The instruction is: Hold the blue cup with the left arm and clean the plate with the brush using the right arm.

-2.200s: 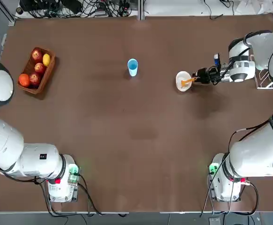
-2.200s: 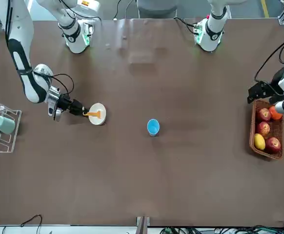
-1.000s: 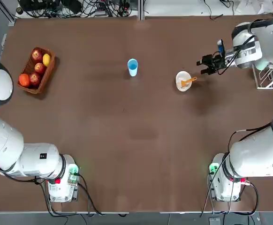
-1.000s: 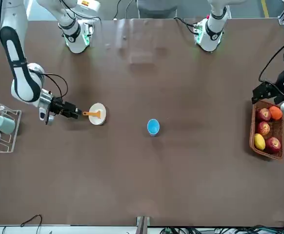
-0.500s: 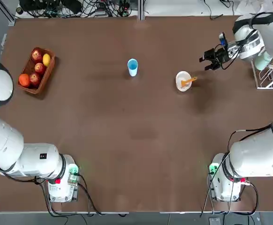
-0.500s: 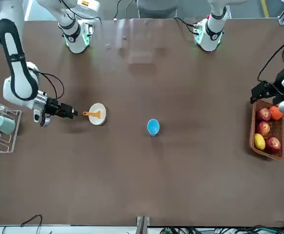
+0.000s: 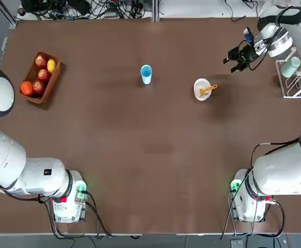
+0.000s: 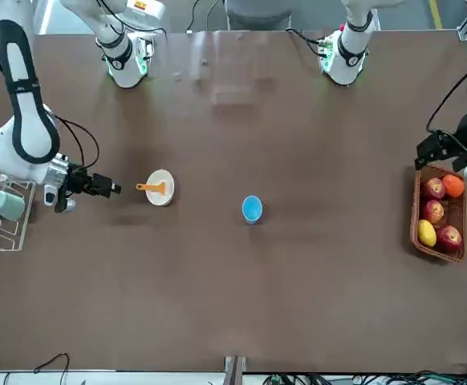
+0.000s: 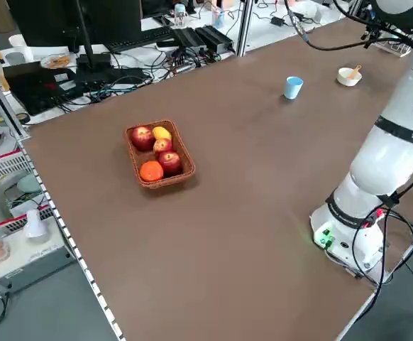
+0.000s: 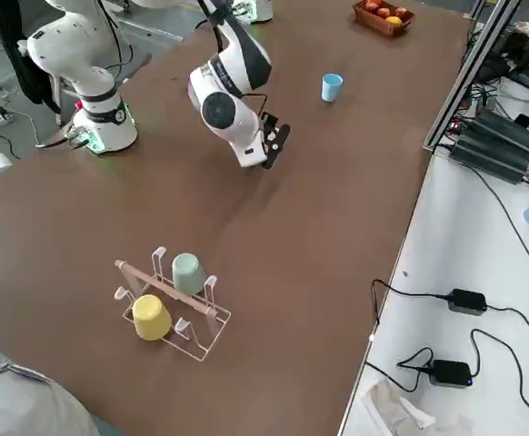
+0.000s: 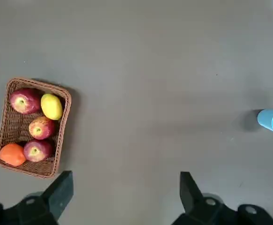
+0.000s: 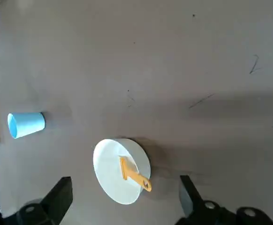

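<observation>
The blue cup (image 7: 146, 74) stands upright and alone near the middle of the far half of the brown bench (image 7: 155, 150), touched by neither arm. To its right in the top view, well apart, lies the plate (image 7: 201, 89), with the brush (image 7: 208, 90) resting across it, the orange handle overhanging the rim on the side toward the right end effector (image 7: 232, 59). That end effector hovers beyond the plate toward the bench's far right corner, fingers spread apart and empty, near a wire rack (image 10: 169, 304) holding a pale teal cup (image 10: 187, 271) and a yellow cup (image 10: 151, 317). The left end effector (image 8: 431, 150) hangs at the opposite edge of the bench, fingers likewise apart and empty, just beside a wicker basket (image 7: 50, 81) containing red apples (image 7: 40, 61), a lemon (image 7: 51, 65) and an orange (image 7: 26, 88).
</observation>
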{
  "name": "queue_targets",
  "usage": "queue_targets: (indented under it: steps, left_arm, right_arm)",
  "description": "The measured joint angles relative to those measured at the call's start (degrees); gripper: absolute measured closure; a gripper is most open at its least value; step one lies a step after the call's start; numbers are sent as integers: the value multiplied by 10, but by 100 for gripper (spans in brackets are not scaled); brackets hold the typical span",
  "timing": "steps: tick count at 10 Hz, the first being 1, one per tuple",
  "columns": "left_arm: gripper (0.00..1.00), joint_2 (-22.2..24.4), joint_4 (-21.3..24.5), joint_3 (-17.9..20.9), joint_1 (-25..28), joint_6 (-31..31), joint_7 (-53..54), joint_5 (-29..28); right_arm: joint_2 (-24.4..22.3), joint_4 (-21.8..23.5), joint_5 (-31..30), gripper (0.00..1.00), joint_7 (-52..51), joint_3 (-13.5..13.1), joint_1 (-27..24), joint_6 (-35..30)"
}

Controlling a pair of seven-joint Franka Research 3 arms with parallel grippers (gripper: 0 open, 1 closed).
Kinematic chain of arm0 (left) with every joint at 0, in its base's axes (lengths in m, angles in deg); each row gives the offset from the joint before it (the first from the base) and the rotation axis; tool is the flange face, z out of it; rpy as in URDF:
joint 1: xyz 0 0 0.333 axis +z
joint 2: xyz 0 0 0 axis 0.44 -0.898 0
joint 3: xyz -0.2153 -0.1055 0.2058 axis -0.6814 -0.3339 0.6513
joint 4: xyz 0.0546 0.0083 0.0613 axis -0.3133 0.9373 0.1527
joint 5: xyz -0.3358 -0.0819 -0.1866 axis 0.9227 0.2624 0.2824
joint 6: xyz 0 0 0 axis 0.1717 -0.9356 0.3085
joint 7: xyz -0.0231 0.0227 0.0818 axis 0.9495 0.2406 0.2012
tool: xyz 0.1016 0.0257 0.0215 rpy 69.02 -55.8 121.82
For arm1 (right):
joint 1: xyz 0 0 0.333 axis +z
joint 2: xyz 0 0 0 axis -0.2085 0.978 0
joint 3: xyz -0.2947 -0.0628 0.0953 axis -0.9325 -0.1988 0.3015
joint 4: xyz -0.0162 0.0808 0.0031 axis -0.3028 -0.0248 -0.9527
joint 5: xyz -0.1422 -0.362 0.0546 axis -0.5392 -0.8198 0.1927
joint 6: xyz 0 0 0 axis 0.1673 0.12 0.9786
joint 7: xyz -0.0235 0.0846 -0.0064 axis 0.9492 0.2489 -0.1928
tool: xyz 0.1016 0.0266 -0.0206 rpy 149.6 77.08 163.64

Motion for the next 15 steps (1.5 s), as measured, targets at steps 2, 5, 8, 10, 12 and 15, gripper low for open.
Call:
queue_targets:
  steps: [2, 5, 8, 10, 12, 15]
  left_arm:
    - [0, 6, -2, 2, 1, -5, 0, 0]
    - [0, 6, -2, 1, 2, -5, 0, 0]
    - [0, 6, -2, 2, 2, -5, -1, 0]
    - [0, 6, -2, 3, 3, -5, -1, 0]
    - [0, 6, -2, 3, 3, -5, -1, 0]
    - [0, 6, -2, 1, 2, -5, -1, 0]
  right_arm:
    - [0, -27, -49, 0, 45, 0, 0, -12]
    - [-1, -68, -126, 0, 131, 0, 0, -27]
    - [-1, -110, -208, 0, 187, 1, 0, -47]
    - [-2, -141, -265, 0, 239, 3, 0, -49]
    - [-3, -177, -331, 0, 295, 9, 7, -55]
    - [-7, -249, -374, 0, 332, 11, 13, -116]
